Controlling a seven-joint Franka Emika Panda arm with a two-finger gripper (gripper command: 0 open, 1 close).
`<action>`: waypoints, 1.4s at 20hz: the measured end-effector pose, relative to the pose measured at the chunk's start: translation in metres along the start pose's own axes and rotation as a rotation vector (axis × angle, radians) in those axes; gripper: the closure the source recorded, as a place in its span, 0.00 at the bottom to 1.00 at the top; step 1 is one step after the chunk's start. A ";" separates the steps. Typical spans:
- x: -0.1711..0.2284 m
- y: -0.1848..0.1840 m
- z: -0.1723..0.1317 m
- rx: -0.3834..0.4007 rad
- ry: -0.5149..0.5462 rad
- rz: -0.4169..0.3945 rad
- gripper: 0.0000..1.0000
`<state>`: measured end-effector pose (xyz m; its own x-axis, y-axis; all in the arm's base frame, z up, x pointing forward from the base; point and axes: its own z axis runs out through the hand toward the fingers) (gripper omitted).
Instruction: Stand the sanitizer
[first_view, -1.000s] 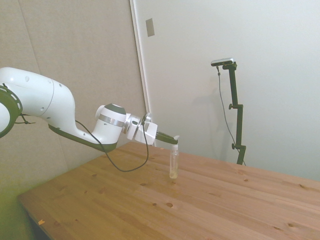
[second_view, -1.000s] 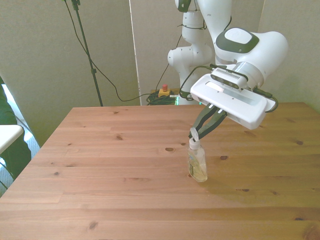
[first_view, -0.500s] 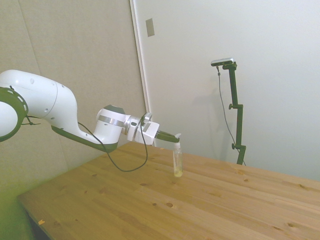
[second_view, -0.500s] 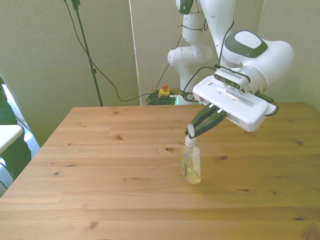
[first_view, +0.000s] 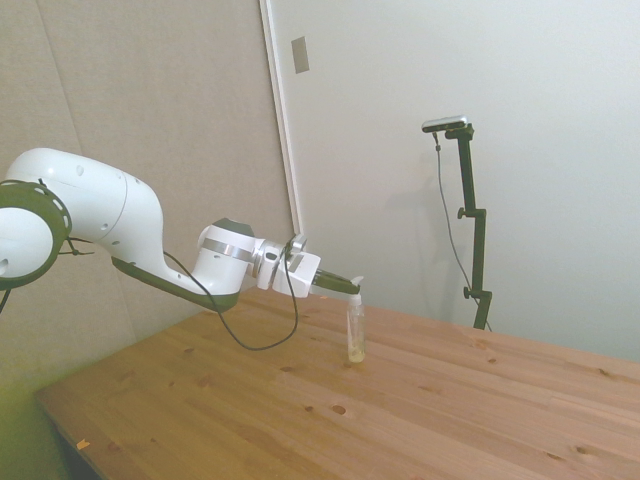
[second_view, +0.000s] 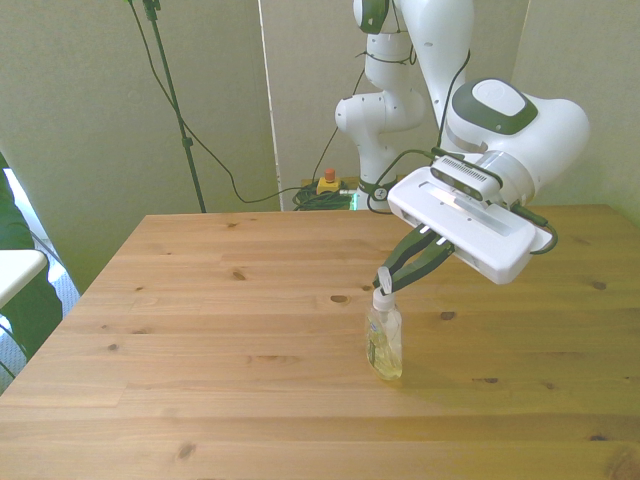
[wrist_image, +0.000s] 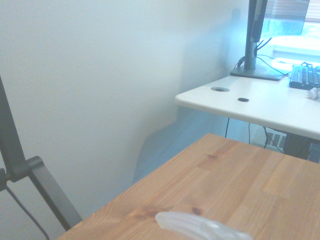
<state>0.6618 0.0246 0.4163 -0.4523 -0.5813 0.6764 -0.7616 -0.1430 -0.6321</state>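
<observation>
While the sanitizer stands near the middle of the table, upright or very nearly so with its base on the wood, the gripper pinches its white pump top from the side. By my reckoning, this is the setting-down step. Next the fingers need to part gently and draw straight back, so the light bottle isn't nudged over.

We see our white arm stretched out low and nearly level, wrist tilted downward. Our tool points forward and slightly down, its two dark fingers drawn close together at their tips.
</observation>
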 end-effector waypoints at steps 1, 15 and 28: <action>-0.001 0.001 0.001 -0.001 0.000 -0.002 1.00; -0.005 -0.001 -0.002 0.005 -0.010 -0.002 0.00; -0.007 0.000 -0.002 0.011 -0.049 0.001 0.00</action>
<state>0.6643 0.0306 0.4124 -0.4298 -0.6196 0.6568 -0.7560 -0.1508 -0.6369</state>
